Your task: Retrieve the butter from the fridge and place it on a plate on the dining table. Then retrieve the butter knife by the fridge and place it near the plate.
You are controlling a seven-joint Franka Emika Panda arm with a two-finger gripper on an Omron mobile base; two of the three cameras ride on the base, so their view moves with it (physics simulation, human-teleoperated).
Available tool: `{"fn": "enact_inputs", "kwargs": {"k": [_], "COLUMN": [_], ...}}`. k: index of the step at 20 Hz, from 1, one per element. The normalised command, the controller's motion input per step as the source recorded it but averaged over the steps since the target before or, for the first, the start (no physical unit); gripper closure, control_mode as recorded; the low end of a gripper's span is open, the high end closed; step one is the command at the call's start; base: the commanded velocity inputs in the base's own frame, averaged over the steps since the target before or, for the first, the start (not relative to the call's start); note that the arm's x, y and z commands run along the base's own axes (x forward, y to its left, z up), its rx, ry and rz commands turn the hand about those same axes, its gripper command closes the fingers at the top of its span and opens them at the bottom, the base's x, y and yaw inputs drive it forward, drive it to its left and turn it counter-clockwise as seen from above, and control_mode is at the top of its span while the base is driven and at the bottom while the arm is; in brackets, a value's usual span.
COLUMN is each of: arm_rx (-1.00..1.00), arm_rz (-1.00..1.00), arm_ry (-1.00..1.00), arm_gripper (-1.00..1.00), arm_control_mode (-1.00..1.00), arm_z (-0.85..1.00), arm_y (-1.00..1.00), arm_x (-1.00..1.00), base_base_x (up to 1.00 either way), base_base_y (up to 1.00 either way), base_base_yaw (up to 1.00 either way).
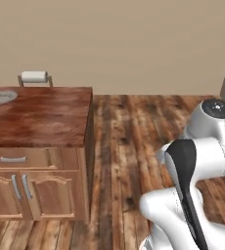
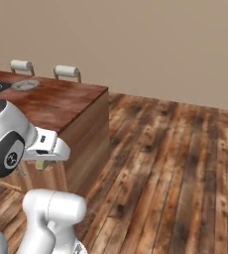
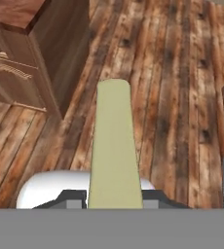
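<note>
Open plank floor [image 2: 175,163] right of the dining table [image 1: 41,117], table's end panel probably nearest obstacle, stools [image 2: 67,72] behind the table's far edge

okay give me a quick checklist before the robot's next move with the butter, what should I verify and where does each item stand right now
1. Butter in the gripper: ok. In the hand view the pale stick rises from between the two dark jaws.
2. Butter sits straight in the grip: ok in the hand view, where it runs straight out along the gripper.
3. Plate in sight: ok. It lies on the dining table near the far left end in the left base view.
4. Plate free to take the butter: ok as far as visible, nothing shows on it.
5. Gripper over the plate: not ok. The hand view looks down on wooden floor beside the table.
6. Stools out of the way: ok, they stand on the table's far side.
</note>
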Motion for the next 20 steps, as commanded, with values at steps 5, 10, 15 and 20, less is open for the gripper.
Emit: {"fn": "enact_inputs", "kwargs": {"k": [5,10,15,20], "arm_rx": [0.0,0.0,0.0,0.0], "arm_rz": [0.0,0.0,0.0,0.0], "arm_ry": [0.0,0.0,0.0,0.0], "arm_gripper": [1.0,1.0,1.0,1.0], "arm_control_mode": [1.0,1.0,1.0,1.0], "arm_z": [0.0,0.0,0.0,0.0], "arm_y": [0.0,0.0,0.0,0.0], "arm_x": [0.0,0.0,0.0,0.0], "base_base_x": [0.02,0.71,1.0,1.0], "base_base_y": [0.03,-0.08,0.0,0.02], "base_base_yaw": [0.02,-0.35,-0.47,-0.38]}}
